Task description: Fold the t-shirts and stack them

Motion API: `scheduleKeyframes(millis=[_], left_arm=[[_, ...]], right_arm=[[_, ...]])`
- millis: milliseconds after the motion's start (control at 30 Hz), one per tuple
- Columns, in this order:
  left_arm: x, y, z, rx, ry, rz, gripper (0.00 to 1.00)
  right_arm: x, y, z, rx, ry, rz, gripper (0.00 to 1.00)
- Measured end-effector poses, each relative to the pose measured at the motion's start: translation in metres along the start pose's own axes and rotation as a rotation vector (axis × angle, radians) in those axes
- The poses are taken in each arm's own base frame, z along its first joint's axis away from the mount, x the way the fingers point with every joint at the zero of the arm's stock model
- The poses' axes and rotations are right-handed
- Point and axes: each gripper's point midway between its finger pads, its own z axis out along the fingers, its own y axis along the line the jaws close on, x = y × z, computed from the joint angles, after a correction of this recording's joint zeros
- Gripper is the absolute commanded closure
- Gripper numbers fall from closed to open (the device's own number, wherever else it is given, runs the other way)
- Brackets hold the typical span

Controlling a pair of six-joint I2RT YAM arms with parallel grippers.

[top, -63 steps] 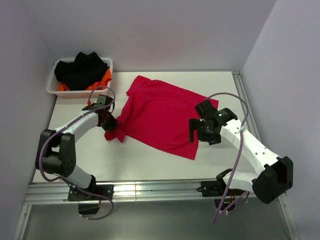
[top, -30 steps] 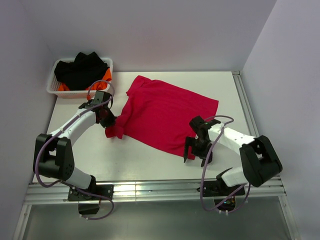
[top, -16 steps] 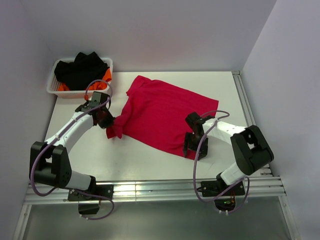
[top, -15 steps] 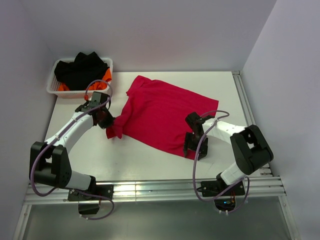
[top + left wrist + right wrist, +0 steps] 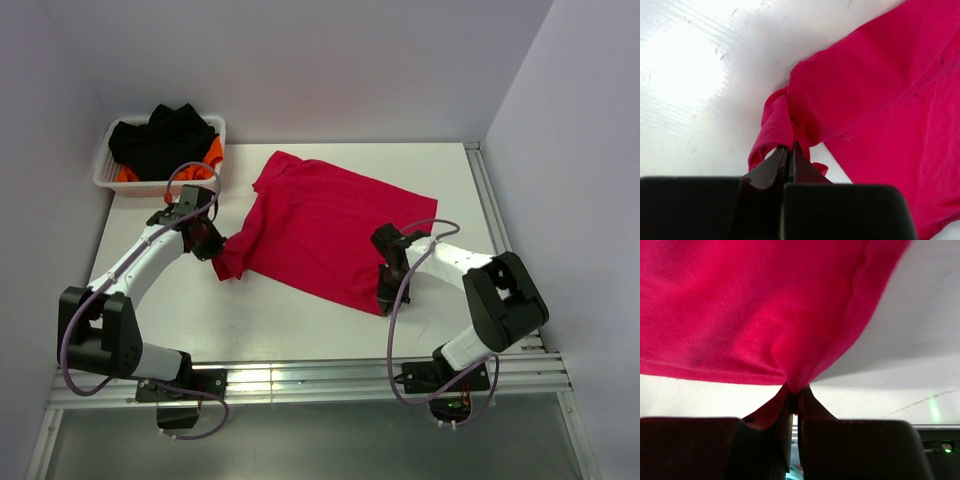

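Left claw (image 5: 790,153) clenched on the sleeve of the red t-shirt (image 5: 325,225). My right claw (image 5: 794,391) is pinched tight on its hem corner.

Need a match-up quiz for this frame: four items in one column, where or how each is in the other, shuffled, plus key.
1. red t-shirt
2. basket
3. left gripper
4. right gripper

A. pinching the shirt's near right corner
B. far left corner, black and orange clothes inside
C. spread out in the middle
D. pinching the shirt's left sleeve

Pairs: 1-C, 2-B, 3-D, 4-A
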Motion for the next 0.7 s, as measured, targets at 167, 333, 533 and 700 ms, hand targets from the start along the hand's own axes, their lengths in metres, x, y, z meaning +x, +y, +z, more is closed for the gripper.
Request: scheduleKeyframes(millis=[167, 333, 533, 700], left_arm=[[-0.016, -0.004, -0.029, 0.003, -0.037, 0.014, 1.0], [-0.074, -0.038, -0.116, 0.153, -0.233, 0.013, 1.0], [-0.109, -0.048, -0.217, 0.292, -0.417, 0.011, 1.0], [-0.123, -0.048, -0.285, 0.363, -0.508, 0.017, 1.0]], right_arm=[[-0.02, 0.008, -0.035, 0.006, -0.088, -0.018, 1.0], [-0.076, 0.06, -0.162, -0.187, -0.4, -0.05, 1.0], [-0.074, 0.072, -0.289, -0.376, -0.644, -0.071, 1.0], [-0.048, 0.052, -0.347, -0.447, -0.759, -0.07, 1.0]])
